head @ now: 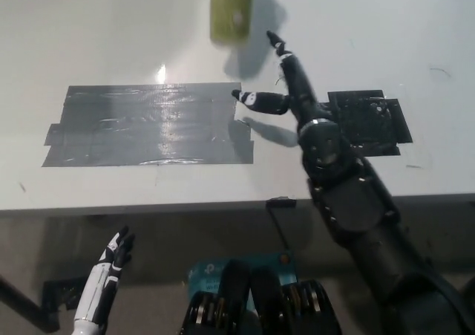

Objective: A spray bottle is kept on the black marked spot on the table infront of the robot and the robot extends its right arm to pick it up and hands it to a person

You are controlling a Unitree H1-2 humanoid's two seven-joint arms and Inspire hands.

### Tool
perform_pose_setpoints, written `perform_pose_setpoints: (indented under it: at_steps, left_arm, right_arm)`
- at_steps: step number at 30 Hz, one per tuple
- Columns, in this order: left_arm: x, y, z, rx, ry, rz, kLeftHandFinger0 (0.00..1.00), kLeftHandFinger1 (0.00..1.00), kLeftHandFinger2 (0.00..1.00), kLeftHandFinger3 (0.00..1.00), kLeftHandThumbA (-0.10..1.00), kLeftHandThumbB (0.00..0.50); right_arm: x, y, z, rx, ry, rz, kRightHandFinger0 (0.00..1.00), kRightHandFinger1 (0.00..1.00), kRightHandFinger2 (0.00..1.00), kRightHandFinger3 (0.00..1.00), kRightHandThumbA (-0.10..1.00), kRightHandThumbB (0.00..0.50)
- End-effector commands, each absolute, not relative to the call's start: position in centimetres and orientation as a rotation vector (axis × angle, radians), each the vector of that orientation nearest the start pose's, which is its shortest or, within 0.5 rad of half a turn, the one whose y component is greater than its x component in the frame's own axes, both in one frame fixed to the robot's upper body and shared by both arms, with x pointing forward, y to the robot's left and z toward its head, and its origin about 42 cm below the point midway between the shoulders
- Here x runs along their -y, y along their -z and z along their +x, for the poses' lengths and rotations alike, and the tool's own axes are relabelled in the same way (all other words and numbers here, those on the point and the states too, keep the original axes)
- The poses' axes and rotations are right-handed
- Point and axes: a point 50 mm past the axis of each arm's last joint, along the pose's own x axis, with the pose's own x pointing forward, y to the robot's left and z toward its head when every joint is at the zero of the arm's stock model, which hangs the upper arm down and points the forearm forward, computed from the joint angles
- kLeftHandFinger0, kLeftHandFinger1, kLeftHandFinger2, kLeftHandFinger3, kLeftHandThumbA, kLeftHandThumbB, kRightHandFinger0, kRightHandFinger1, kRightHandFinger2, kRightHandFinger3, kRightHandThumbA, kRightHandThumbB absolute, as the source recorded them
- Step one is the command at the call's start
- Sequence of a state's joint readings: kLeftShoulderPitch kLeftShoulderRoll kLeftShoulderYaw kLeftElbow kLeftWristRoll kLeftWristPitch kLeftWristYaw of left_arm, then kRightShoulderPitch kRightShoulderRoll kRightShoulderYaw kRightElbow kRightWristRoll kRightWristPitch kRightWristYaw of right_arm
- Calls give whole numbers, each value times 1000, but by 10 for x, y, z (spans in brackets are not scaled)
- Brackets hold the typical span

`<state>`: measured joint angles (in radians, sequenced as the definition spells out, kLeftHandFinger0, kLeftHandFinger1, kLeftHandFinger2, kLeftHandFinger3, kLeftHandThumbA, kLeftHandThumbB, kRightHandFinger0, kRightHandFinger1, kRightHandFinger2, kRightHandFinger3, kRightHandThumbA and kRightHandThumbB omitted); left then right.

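Spray bottle (231, 10) is being shown at the top edge of the head view, blurred, with only its yellow-green labelled body inside the picture and its upper part cut off; whether anything is holding it cannot be told. It is being seen above the white table (111, 30), well apart from the black marked spot (369, 123), which is lying bare near the table's right side.

A large patch of grey tape (148, 125) is being displayed across the middle of the table, with glare shining on it.

The right arm is being extended from the bottom right over the table's front edge, passing just beside the black marked spot. The right hand (278, 86) is being held open above the table with fingers spread and nothing in its grasp, just below and to the right of the bottle and not touching it.

The left hand (111, 264) is being kept low at the lower left, below the table's edge, open and empty.
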<state>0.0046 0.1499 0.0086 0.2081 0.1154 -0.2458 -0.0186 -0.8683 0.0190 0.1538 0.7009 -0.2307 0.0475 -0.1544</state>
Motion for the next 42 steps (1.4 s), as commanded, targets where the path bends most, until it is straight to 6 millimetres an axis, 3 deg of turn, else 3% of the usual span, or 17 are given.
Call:
perform_pose_setpoints:
  at_steps: [1, 3, 5, 12, 14, 16, 18, 20, 21, 25, 28, 29, 33, 34, 42]
  left_arm:
    - [-264, -71, 281, 92, 59, 274, 1000, 1000, 1000, 1000, 1000, 500]
    - [-264, -70, 280, 93, 62, 269, 1000, 1000, 1000, 1000, 1000, 500]
    - [-264, -71, 280, 88, 63, 267, 1000, 1000, 1000, 1000, 1000, 500]
    - [-265, -70, 279, 82, 52, 276, 1000, 1000, 1000, 1000, 1000, 500]
    - [-266, -70, 279, 81, 48, 276, 1000, 1000, 1000, 1000, 1000, 500]
    - [-265, -70, 279, 78, 50, 272, 1000, 1000, 1000, 1000, 1000, 500]
    - [-265, -68, 279, 78, 53, 274, 1000, 1000, 1000, 1000, 1000, 500]
    - [-264, -67, 279, 76, 54, 272, 1000, 1000, 1000, 1000, 1000, 500]
    - [-264, -67, 278, 75, 54, 272, 1000, 1000, 1000, 1000, 1000, 500]
    - [-264, -64, 278, 68, 58, 276, 1000, 1000, 1000, 1000, 1000, 500]
    - [-264, -63, 276, 65, 60, 273, 1000, 1000, 1000, 1000, 1000, 500]
    - [-264, -62, 275, 63, 61, 277, 1000, 1000, 1000, 1000, 1000, 500]
    - [-264, -63, 275, 61, 54, 274, 1000, 1000, 1000, 1000, 1000, 500]
    - [-264, -62, 273, 59, 51, 274, 1000, 1000, 1000, 1000, 1000, 500]
    - [-262, -60, 271, 57, 57, 271, 1000, 1000, 1000, 1000, 1000, 500]
  right_arm:
    - [102, -291, 491, 360, -218, -389, 1000, 1000, 1000, 1000, 922, 500]
    - [110, -296, 479, 399, -217, -383, 1000, 1000, 1000, 1000, 940, 500]
    - [126, -308, 453, 454, -219, -362, 1000, 1000, 1000, 1000, 959, 500]
    - [174, -318, 340, 670, -222, -314, 1000, 1000, 1000, 1000, 941, 482]
    - [186, -307, 301, 687, -236, -277, 1000, 1000, 1000, 1000, 928, 492]
    - [193, -296, 281, 666, -226, -251, 1000, 1000, 1000, 1000, 917, 494]
    - [200, -271, 263, 622, -191, -227, 1000, 1000, 1000, 1000, 904, 486]
    - [207, -242, 253, 560, -172, -202, 1000, 1000, 1000, 1000, 896, 448]
    - [208, -237, 251, 547, -168, -198, 1000, 1000, 1000, 1000, 897, 448]
    - [219, -184, 242, 382, -167, -159, 1000, 1000, 1000, 1000, 934, 406]
    - [222, -168, 239, 340, -161, -175, 1000, 1000, 1000, 1000, 954, 403]
    - [225, -151, 238, 278, -164, -152, 1000, 1000, 1000, 1000, 930, 410]
    - [231, -116, 241, 165, -162, -129, 1000, 1000, 1000, 1000, 916, 407]
    - [232, -103, 245, 115, -144, -154, 1000, 1000, 1000, 1000, 931, 427]
    - [235, -77, 255, 31, -164, -151, 1000, 1000, 1000, 1000, 938, 411]
